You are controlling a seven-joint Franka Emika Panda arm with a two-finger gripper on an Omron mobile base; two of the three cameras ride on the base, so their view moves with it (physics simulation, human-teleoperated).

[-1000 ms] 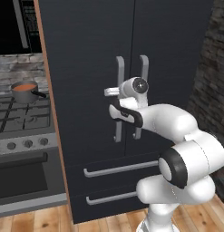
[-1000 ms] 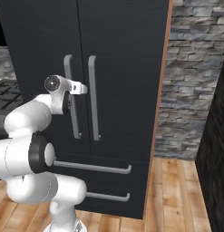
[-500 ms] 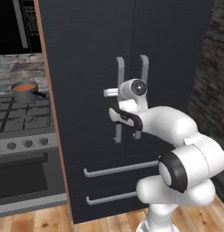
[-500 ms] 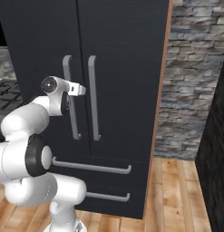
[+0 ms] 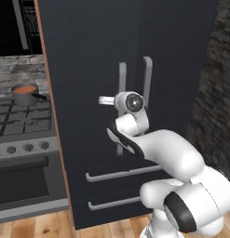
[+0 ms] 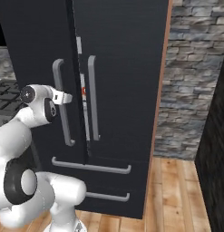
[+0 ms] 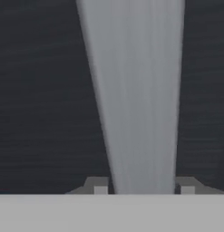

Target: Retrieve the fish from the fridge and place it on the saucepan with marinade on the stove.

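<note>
**Gripper clamped on the left fridge door handle, door just starting to open**

The gripper [image 7: 143, 188] has its two fingertips close on either side of the grey bar of the left door handle [image 5: 122, 107], which runs straight ahead of the hand and away up the hand view; the jaws are nearly closed, holding the bar between them. Behind the bar lies the dark face of the fridge [image 5: 111, 56]. To the hand's right stands the second handle [image 6: 92, 97], and between the two doors the right base view shows a thin pale gap with a bit of red in it, so the left door looks cracked ajar.

The step in hand is, as I judge it, opening the fridge. The fish is not to be seen; presumably it lies behind these doors, though where I cannot tell. Far off to the gripper's left, on the stove [image 5: 23, 139], sits the saucepan [image 5: 26, 94] with its orange-red marinade [image 5: 25, 89].

The next move calls for a steady pull toward the robot along the door's arc, keeping the grip square on the bar so that it does not slip, until the shelves are open enough to reach in.
</note>
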